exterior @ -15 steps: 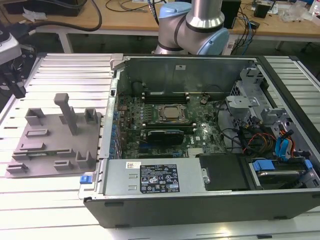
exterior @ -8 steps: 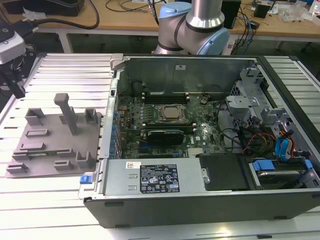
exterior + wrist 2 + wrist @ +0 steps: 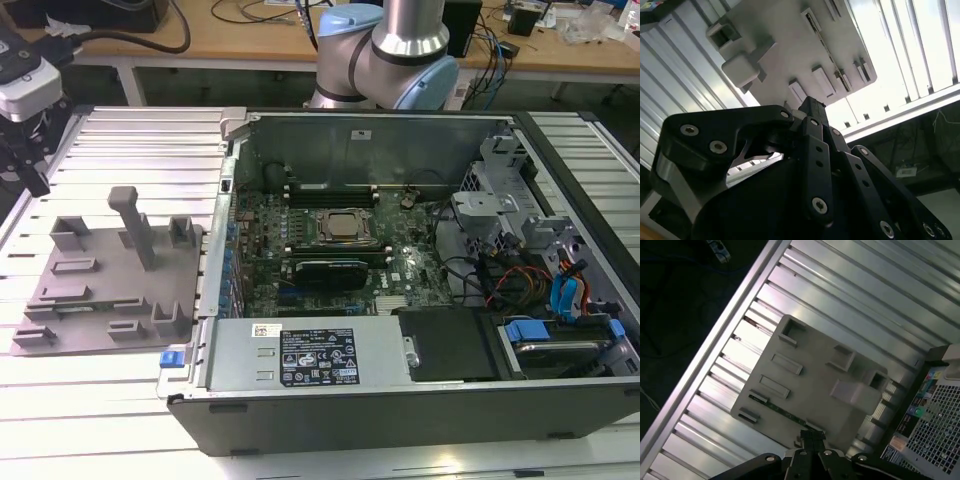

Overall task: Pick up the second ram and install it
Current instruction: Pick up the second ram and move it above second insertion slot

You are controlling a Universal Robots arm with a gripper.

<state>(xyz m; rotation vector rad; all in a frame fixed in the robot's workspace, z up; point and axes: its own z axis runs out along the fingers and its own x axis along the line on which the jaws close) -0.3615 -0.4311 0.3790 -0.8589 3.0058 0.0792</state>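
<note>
Second ram [image 3: 780, 411], a thin green circuit-board stick, sits on its narrow edge in a slot of the grey plastic tray [image 3: 812, 372]. In the first wrist view its long axis runs along the tray border closest to the claw [image 3: 812, 436]. The tray is matte, with boxy raised pockets and one tall peg, and rests on the ribbed aluminium table [image 3: 855, 295] beside the open computer case [image 3: 400, 250]. The black claw hovers near the stick, its fingers pressed together on nothing.
</note>
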